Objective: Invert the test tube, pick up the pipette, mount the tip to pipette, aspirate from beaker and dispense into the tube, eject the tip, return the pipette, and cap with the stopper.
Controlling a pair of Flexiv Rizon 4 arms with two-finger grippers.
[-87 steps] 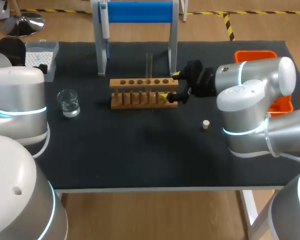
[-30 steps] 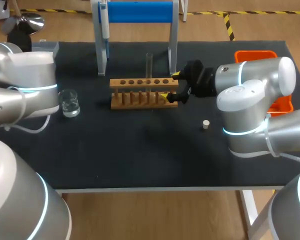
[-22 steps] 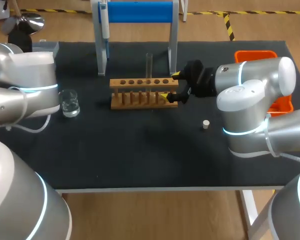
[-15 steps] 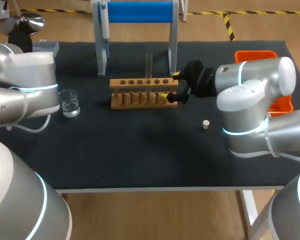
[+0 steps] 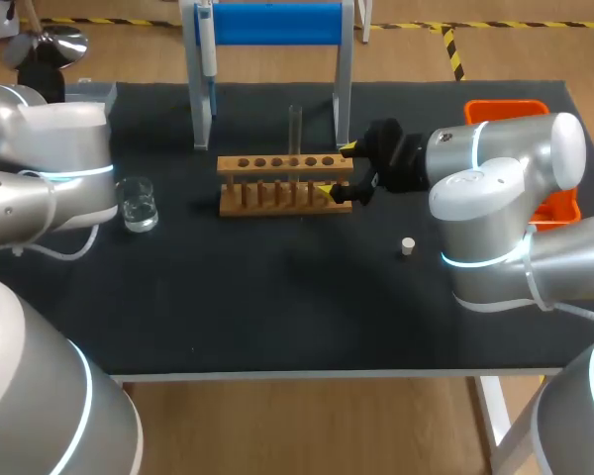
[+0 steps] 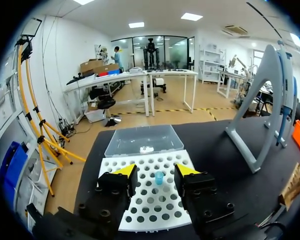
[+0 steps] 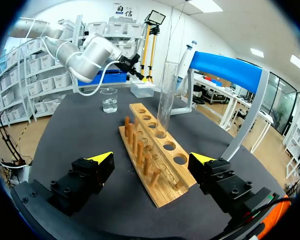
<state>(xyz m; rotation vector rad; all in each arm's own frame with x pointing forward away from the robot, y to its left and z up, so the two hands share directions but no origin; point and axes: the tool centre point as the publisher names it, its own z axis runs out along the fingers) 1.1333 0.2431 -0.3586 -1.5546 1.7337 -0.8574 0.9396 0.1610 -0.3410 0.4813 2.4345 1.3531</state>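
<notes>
Left wrist view puts the left tool [image 6: 156, 172], fingers apart and holding nothing, over the tip box [image 6: 140, 210]. One blue tip [image 6: 159, 178] stands just ahead between the fingers, untouched. The pipette [image 5: 207, 49] is not ahead of this tool. It hangs well off to its side, toward the rack [image 5: 282, 183], on the stand [image 5: 277, 22], with its long axis upright.

The right tool [image 7: 151, 159] is also spread wide, one finger on either side of the rack's end and neither touching it. The tube [image 7: 166, 97] stands upright in a rack hole ahead of this tool, so the inverting looks done and taking the blue tip seems to be the step in hand.

Head view settles which arm is nearer: the pipette hangs on the stand's post at the left arm's side, while the right tool sits at the rack's opposite end. The left tool would likely need to stay at the box and close across the blue tip from its sides.
</notes>
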